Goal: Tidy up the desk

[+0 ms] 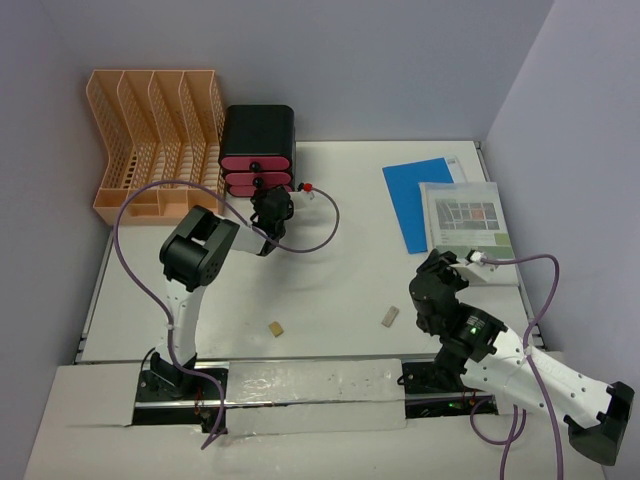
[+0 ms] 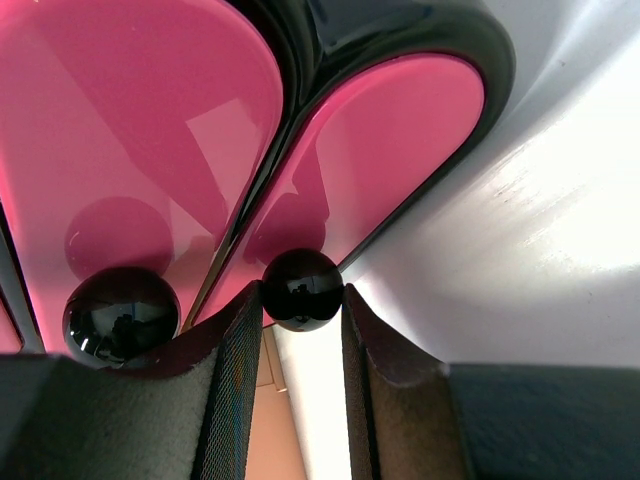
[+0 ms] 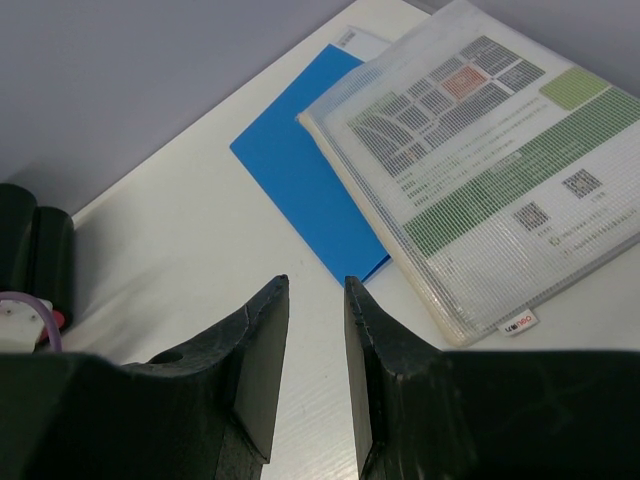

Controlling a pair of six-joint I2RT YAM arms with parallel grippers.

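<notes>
Left gripper [image 2: 300, 330] is hard up against the black drawer box [image 1: 257, 135] at the back of the desk [image 1: 330, 275], jaws pinched onto the round black knob [image 2: 302, 290] of the pink drawer [image 2: 400, 150] nearest the tabletop, both pads touching it by the look of the wrist view; right gripper [image 3: 316, 330] hovers over bare white surface, jaws a narrow gap apart with nothing between them; the desk itself spreads under everything, a big stiff slab nobody lifts, glossy and likely slippery, so the holds belong on what sits on it; that knob is small and smooth, worth a centred squeeze and a straight pull; the blue folder [image 3: 290, 170] and the clear sleeve [image 3: 480, 150] lying on it look thin and floppy, best taken at a free edge; room is tight at the rear, the peach file rack [image 1: 150, 130] just beside the box and walls on three sides; the middle lies open save two small tan blocks [image 1: 274, 328].
</notes>
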